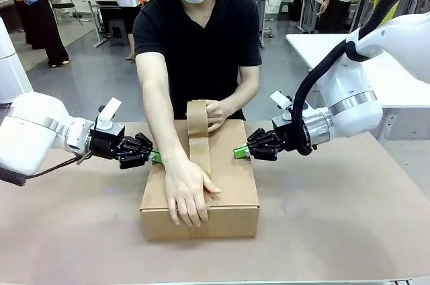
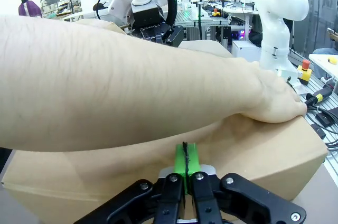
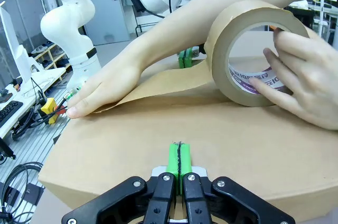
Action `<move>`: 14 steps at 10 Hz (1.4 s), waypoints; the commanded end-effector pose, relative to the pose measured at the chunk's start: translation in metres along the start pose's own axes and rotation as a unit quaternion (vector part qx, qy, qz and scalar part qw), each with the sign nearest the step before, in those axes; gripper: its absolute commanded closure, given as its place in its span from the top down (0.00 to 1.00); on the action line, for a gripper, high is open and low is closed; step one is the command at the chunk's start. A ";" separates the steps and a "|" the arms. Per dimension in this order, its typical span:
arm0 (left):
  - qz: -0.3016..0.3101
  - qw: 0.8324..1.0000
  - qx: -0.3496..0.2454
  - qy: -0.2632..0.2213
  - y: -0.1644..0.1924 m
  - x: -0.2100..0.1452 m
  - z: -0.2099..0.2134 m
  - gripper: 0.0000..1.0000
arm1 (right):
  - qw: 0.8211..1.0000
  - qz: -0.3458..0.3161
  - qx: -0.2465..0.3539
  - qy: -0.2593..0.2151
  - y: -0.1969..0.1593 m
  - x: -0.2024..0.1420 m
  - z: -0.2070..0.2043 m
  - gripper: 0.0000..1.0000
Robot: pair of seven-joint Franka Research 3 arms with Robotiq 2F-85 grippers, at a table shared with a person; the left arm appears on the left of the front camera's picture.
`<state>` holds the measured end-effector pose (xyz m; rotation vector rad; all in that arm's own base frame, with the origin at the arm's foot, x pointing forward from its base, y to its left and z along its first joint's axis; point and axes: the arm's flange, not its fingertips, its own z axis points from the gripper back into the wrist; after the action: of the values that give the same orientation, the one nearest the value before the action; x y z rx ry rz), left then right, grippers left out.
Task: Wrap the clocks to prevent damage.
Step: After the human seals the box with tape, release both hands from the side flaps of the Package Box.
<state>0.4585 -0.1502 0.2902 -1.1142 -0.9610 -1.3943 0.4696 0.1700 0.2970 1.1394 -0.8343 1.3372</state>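
While both arms reach in level from the frame's sides, each gripper is clenched, green pads pressed together, grasping nothing. Left gripper has its tips on the lid just inside the box's left edge, mid-frame; in its wrist view the pads meet the cardboard lid just under the person's forearm. Right gripper touches the box's right edge near the far corner; in its wrist view the pads rest against the upper edge of the box.

Box sits closed at table centre, lower middle of the front frame. No clocks visible; contents cannot be told.

Person stands at the far side. One hand lies flat on the lid's near edge, pinning a brown tape strip that runs across the lid. The other hand holds the tape roll upright at the far edge; roll fills the upper right of the right wrist frame. The forearm blocks a broad band of the left wrist frame.
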 end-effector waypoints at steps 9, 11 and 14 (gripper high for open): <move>0.001 1.000 0.001 0.004 0.000 -0.002 -0.001 0.00 | 1.000 -0.001 -0.001 0.004 0.000 -0.002 -0.002 0.01; 0.001 1.000 0.001 0.004 0.000 -0.002 -0.001 0.00 | 1.000 -0.001 -0.001 0.004 0.000 -0.002 -0.002 0.01; 0.001 1.000 0.001 0.004 0.000 -0.002 -0.001 0.00 | 1.000 -0.001 -0.001 0.004 0.000 -0.002 -0.002 0.01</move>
<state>0.4586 -0.1500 0.2903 -1.1140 -0.9613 -1.3942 0.4696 0.1700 0.2970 1.1394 -0.8343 1.3372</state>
